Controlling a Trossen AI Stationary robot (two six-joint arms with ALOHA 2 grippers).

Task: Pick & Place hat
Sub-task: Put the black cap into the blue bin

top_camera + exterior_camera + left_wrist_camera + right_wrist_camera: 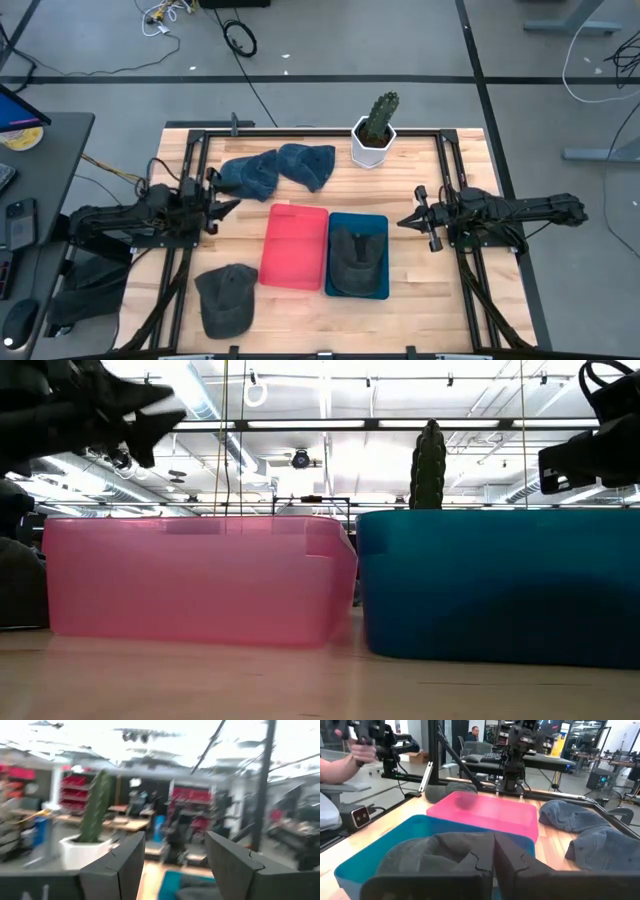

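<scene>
The left gripper [228, 207] hovers spread and empty, the right gripper [408, 221] pressed together beside the blue bin [357, 255] holding a dark hat [355, 253], partly hidden by its fingers [515, 860].
</scene>
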